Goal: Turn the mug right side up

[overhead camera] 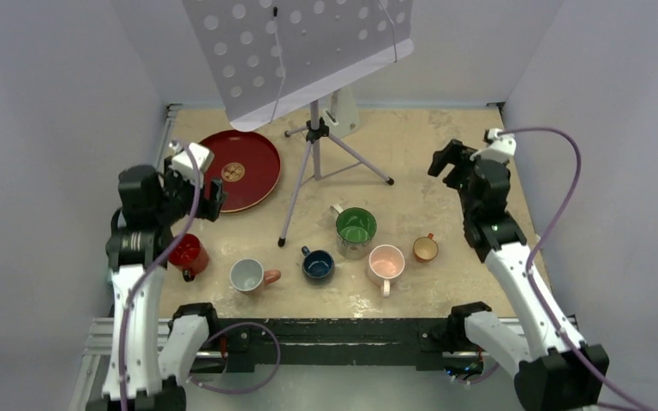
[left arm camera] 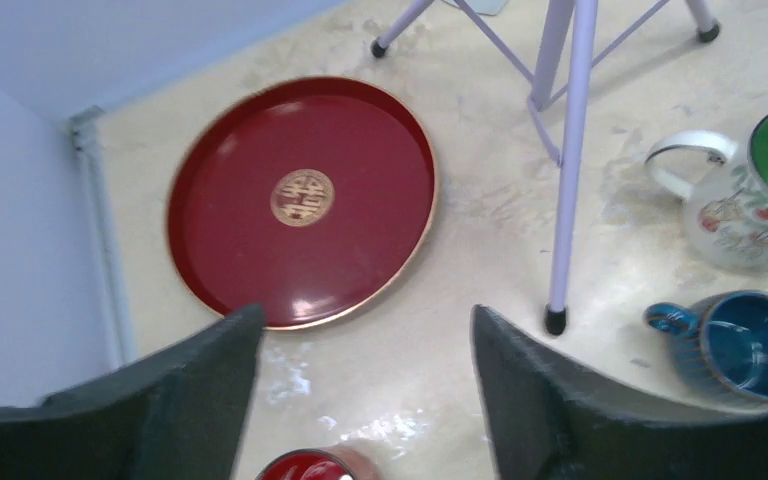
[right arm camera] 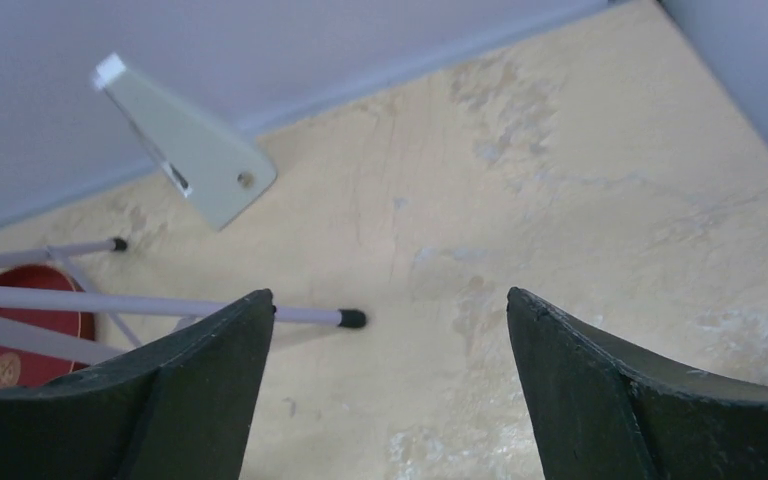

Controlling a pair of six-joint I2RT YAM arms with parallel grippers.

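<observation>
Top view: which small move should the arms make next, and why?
Probably pull the right gripper back to rest. It and the left gripper stand open and empty, and the green mug, blue mug, pink mug, white mug and orange mug all show their mouths upward. The red mug, partly behind the left arm, looks upright too.

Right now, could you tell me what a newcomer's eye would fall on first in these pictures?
A perforated music stand towers over the far middle of the table, with a round red tray to its left. In front, a green mug, blue mug and pink mug stand out in a colourful row.
</observation>
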